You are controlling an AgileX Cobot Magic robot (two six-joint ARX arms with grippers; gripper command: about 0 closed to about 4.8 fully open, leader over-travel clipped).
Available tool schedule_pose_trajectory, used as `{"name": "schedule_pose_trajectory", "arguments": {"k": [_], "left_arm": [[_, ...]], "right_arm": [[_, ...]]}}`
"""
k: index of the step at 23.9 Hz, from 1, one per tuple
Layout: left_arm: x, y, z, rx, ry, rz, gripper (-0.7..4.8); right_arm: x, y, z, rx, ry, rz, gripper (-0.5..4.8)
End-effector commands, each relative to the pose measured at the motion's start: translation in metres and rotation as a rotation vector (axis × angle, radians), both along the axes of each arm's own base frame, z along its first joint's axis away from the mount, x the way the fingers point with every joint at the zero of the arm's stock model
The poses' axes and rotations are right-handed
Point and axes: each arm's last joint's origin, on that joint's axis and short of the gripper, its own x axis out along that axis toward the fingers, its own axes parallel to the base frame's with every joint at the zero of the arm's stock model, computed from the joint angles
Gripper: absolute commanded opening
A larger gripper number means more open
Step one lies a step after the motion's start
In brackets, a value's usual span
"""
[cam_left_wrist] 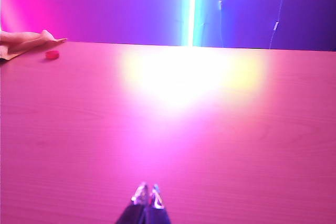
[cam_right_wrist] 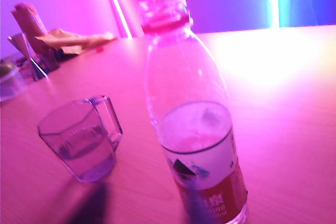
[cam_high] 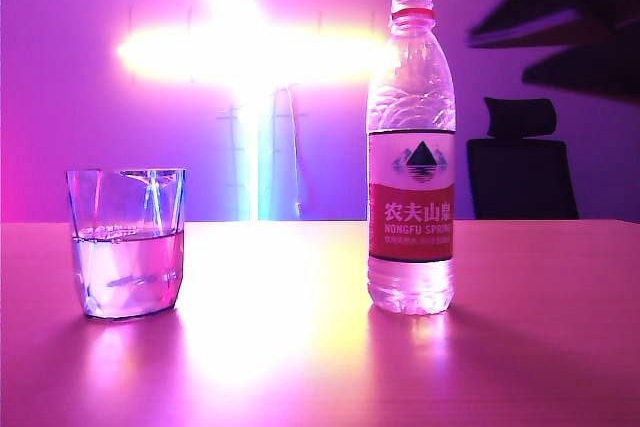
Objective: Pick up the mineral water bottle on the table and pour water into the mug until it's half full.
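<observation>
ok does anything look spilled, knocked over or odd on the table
Nothing spilled: the mineral water bottle and the mug stand upright and apart on the dry table. The only oddity: the bottle's neck is uncapped, and a small red cap lies by the table's far edge.

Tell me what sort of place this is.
Probably an office or lab room lit with coloured neon: a black office chair behind the broad smooth table, glowing light strips on the wall.

Bare table [cam_high: 300, 347] lies between mug [cam_high: 126, 242] and mineral water bottle [cam_high: 411, 157], well apart.

red-and-white bottle label [cam_high: 411, 197], clear mug [cam_high: 126, 242], pink table [cam_high: 300, 347]
</observation>
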Motion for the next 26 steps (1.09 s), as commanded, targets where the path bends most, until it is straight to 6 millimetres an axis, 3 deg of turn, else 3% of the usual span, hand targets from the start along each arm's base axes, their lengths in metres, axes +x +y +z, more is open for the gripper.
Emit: {"name": "schedule_pose_trajectory", "arguments": {"k": [1,6,26], "left_arm": [[0.0,-0.001,0.002,-0.002,-0.012,-0.014,-0.02],[0.0,-0.001,0.002,-0.002,-0.012,-0.013,-0.02],[0.0,-0.006,0.002,-0.002,-0.012,-0.069,-0.02]], "right_arm": [[-0.003,-0.004,0.007,0.035,-0.031,-0.002,0.19],[-0.006,-0.008,0.013,0.07,-0.07,-0.006,-0.06],[-0.019,-0.024,0.023,0.147,-0.145,-0.016,-0.05]]}}
